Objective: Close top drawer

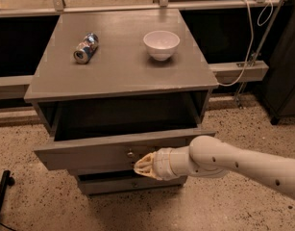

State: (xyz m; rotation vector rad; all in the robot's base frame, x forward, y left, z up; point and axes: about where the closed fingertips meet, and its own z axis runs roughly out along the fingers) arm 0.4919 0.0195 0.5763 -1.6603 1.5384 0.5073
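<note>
The top drawer (89, 152) of the grey wood-grain cabinet stands pulled out, its dark box interior open to view. Its small round metal knob (130, 154) sits at the middle of the front panel. My gripper (141, 165) comes in from the right on a white arm and rests against the front panel, just right of and below the knob. A lower drawer front (118, 184) with its own knob shows beneath, partly hidden by the gripper.
On the cabinet top (118, 71) lie a tipped soda can (85, 47) at left and a white bowl (161, 44) at right. A white cable (248, 37) hangs at the right. A dark rod (0, 194) lies on the speckled floor at lower left.
</note>
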